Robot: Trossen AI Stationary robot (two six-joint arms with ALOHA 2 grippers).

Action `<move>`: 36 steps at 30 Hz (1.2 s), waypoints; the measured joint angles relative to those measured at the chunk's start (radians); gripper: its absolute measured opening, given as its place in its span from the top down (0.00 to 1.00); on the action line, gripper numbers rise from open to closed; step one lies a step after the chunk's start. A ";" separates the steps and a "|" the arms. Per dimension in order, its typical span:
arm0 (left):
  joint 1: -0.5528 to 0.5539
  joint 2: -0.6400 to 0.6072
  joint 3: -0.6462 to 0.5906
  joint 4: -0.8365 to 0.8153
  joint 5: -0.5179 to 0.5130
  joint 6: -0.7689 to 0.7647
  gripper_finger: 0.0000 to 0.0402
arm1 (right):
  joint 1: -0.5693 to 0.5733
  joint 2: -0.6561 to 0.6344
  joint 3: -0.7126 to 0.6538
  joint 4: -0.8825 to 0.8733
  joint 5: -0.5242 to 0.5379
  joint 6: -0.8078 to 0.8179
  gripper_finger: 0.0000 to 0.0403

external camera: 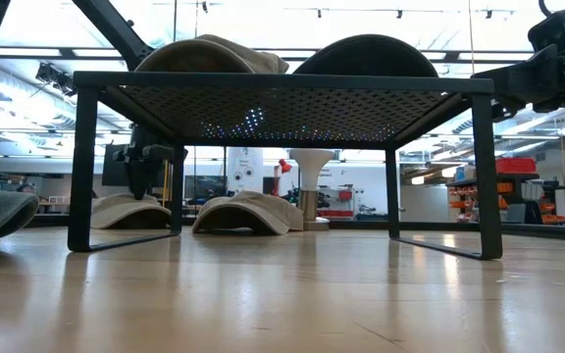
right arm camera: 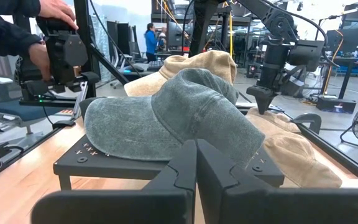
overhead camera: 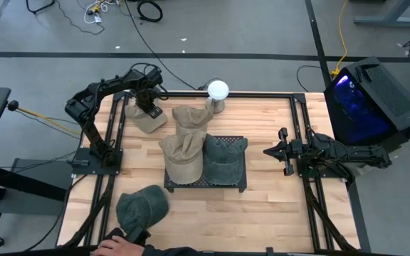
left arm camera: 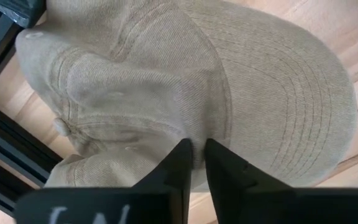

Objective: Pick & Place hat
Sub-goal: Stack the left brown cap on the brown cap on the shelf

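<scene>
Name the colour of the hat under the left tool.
Tan hat, best in the left wrist view.

The high view looks straight down on the whole desk (overhead camera: 262,206) from well above. The low view sits at desk level, close to the black rack (external camera: 282,93), facing level under it into the room. The left wrist view looks down from very near onto a tan cap (left arm camera: 216,81). The right wrist view faces level across the desk at the same rack (right arm camera: 166,163). All but the left wrist view show that rack
</scene>
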 joint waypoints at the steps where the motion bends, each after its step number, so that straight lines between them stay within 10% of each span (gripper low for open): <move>1: 0.000 0.000 0.000 0.000 0.000 0.000 0.89 | 0.000 0.000 0.000 0.000 0.000 0.000 0.96; 36: -0.004 -0.072 0.028 -0.071 0.003 -0.005 0.99 | 0.000 0.000 0.000 0.000 0.000 0.000 0.96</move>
